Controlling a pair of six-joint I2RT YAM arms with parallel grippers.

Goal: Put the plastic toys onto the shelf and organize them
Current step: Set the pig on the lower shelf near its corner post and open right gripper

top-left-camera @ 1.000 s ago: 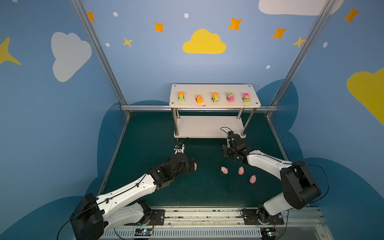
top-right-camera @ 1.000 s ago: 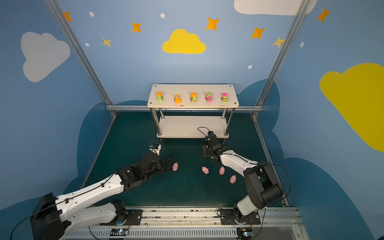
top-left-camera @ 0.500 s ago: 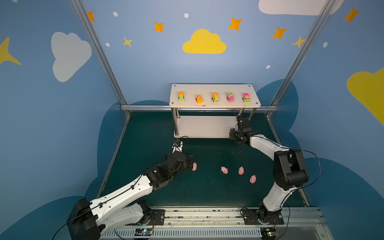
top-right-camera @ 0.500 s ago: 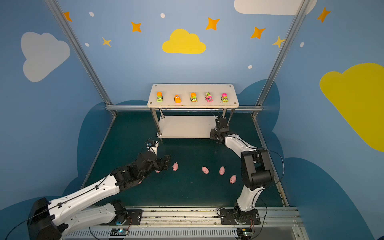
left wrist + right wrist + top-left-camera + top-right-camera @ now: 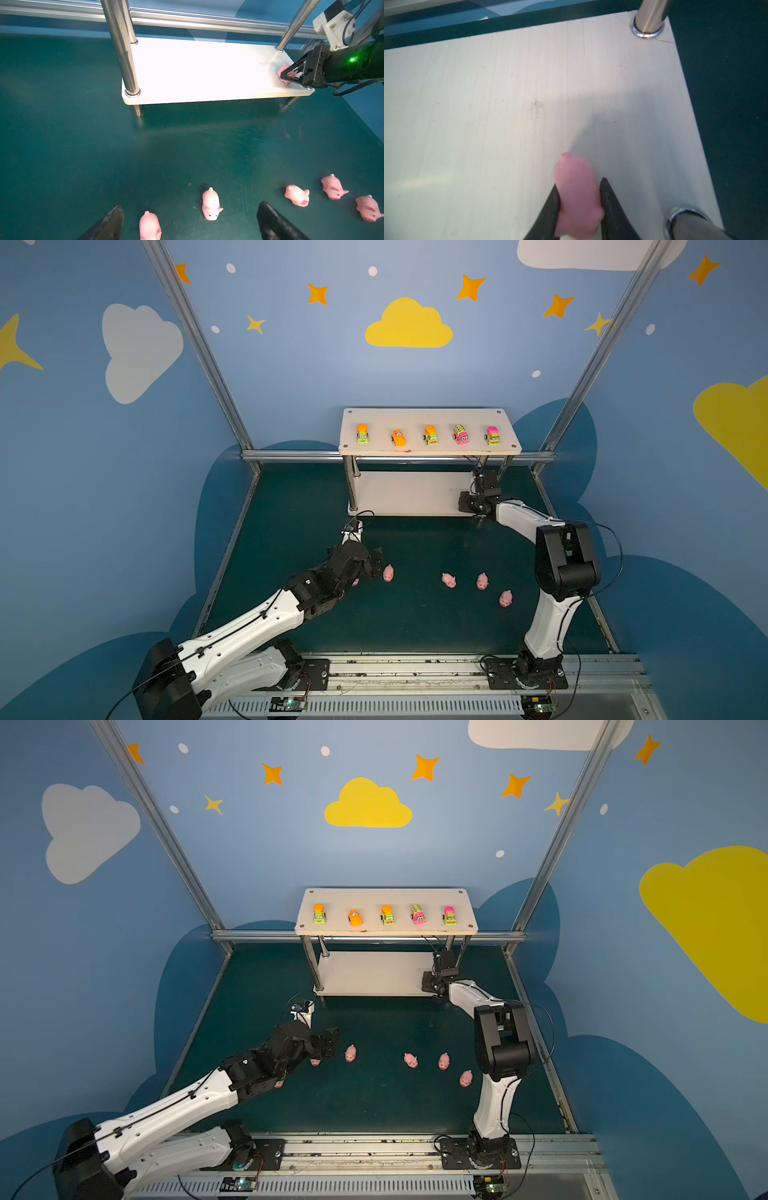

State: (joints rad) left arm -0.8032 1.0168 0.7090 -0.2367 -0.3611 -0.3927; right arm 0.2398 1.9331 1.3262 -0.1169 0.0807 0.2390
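Where a second ago my right end effector (image 5: 579,184) hung over the table (image 5: 83,155) among the loose pigs (image 5: 296,195), it now sits at the right end of the lower board of the shelf (image 5: 488,104), fingers pressed to both flanks of a pig (image 5: 576,199), low over the board or touching it. Release comes next, I judge. The pig's long axis runs along my fingers, tail nub leading toward the back edge. My left end effector (image 5: 190,206) gapes over a second pig (image 5: 150,225) on the table.
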